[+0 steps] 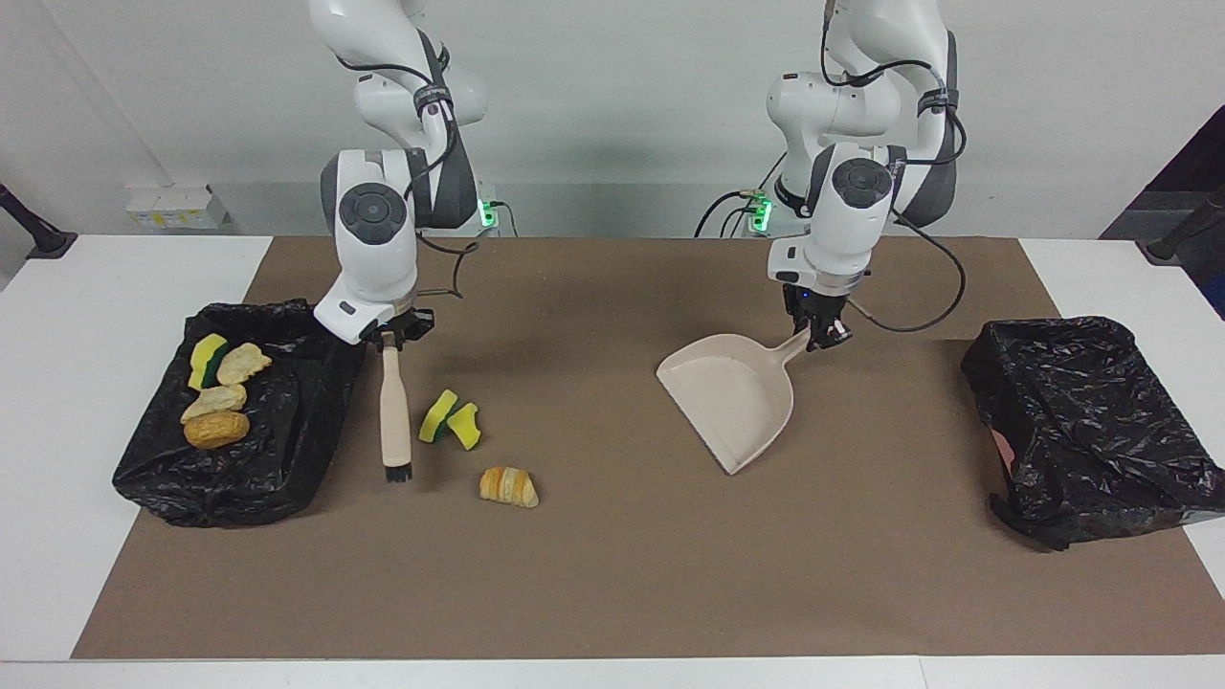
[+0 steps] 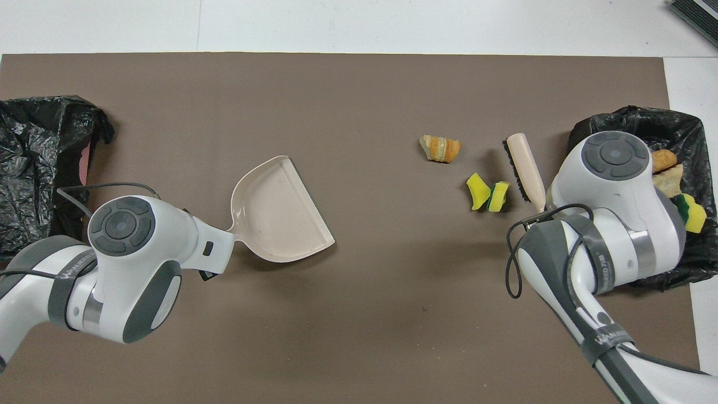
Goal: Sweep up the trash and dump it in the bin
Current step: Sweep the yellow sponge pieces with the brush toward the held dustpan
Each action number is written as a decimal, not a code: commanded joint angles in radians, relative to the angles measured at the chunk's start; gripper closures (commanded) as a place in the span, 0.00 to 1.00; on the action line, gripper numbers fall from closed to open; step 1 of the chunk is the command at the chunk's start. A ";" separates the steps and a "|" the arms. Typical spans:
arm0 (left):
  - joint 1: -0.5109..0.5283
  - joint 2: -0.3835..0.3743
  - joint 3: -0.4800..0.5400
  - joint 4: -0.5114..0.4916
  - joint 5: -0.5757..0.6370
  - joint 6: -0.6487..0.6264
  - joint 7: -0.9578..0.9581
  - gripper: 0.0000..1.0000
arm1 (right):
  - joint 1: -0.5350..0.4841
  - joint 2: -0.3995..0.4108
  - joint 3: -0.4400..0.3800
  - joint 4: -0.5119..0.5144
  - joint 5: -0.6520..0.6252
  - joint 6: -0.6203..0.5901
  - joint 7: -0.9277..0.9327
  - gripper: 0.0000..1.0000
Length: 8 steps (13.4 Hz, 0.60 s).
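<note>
The right gripper is clamped on the top of a wooden-handled brush, which hangs with its black bristles down at the brown mat. Just beside the brush, toward the left arm's end, lie two yellow-and-green sponge wedges, and a striped croissant sits near them, farther from the robots than the gripper. These three scraps are what remains to sweep.

The left gripper grips the handle of a beige dustpan, whose pan slopes down with its open lip at the mat. The pan is empty, and it is well apart from the loose scraps.

On the brush's other flank, toward the right arm's end of the table, a bin lined with a black bag already holds a sponge wedge, two pale bread chunks and a golden-brown bun. A second black-bagged bin stands at the left arm's end; nothing shows inside it.

So I judge the job roughly half done: four pieces binned, three on the mat, no sweeping stroke under way.

The mat covers most of a white table; a pale wall stands at the robots' backs.
</note>
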 commanded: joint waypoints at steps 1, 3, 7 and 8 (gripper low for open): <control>-0.019 -0.025 0.010 -0.049 -0.012 0.026 -0.004 1.00 | 0.032 0.036 0.015 -0.011 -0.007 0.017 -0.022 1.00; -0.019 -0.020 0.010 -0.048 -0.012 0.032 -0.004 1.00 | 0.064 0.059 0.018 0.000 0.035 0.019 0.007 1.00; -0.019 -0.022 0.011 -0.048 -0.012 0.026 -0.009 1.00 | 0.185 0.091 0.020 0.052 0.212 0.020 0.052 1.00; -0.017 -0.022 0.011 -0.048 -0.012 0.024 -0.010 1.00 | 0.227 0.113 0.020 0.069 0.245 0.028 0.100 1.00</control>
